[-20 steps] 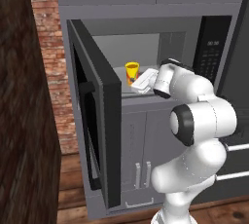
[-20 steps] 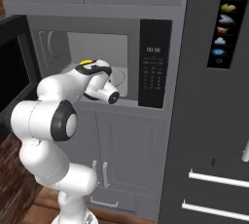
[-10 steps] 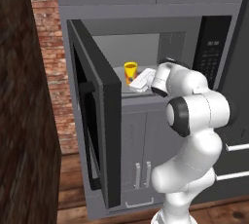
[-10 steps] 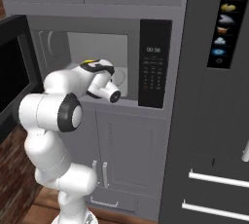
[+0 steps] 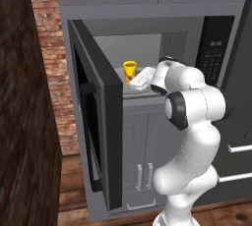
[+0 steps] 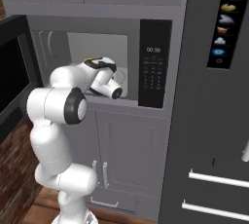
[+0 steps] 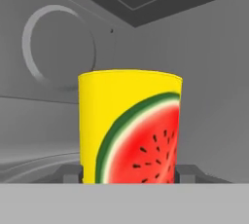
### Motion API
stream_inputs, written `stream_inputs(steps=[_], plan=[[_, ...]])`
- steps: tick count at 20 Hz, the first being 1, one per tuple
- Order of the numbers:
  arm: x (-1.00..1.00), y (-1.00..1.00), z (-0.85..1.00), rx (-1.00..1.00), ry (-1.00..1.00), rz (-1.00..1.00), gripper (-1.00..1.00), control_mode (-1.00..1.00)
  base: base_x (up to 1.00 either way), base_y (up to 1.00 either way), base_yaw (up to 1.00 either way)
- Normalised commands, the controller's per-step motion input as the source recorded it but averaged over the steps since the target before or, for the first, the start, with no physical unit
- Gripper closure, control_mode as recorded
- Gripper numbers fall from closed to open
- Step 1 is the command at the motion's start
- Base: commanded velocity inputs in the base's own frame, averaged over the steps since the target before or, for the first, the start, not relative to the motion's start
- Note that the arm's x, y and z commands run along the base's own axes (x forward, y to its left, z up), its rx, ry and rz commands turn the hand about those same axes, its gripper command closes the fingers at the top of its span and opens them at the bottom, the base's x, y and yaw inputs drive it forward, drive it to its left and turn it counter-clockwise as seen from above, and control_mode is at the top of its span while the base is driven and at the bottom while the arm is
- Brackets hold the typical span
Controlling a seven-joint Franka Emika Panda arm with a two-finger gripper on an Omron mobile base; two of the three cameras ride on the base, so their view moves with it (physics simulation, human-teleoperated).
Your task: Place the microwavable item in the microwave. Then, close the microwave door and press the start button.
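We are reaching into the open microwave with our claw, and the yellow watermelon cup is held upright between its fingertips, which are sitting close on either side. Compared with a second ago, our elbow is folding higher and closer, while the microwave door is staying wide open.

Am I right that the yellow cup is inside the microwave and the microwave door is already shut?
Not quite: the door is wide open, as the left base view shows. The cup is indeed inside the microwave.
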Motion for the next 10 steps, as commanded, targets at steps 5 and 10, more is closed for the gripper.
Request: stream_inputs(steps=[5, 10], plan=[[0.26, 0.00, -0.21, 0.00, 0.00, 0.00, 1.00, -1.00, 0.00, 0.00, 0.00], [0.19, 0.00, -0.22, 0.00, 0.00, 0.00, 1.00, -1.00, 0.00, 0.00, 0.00]])
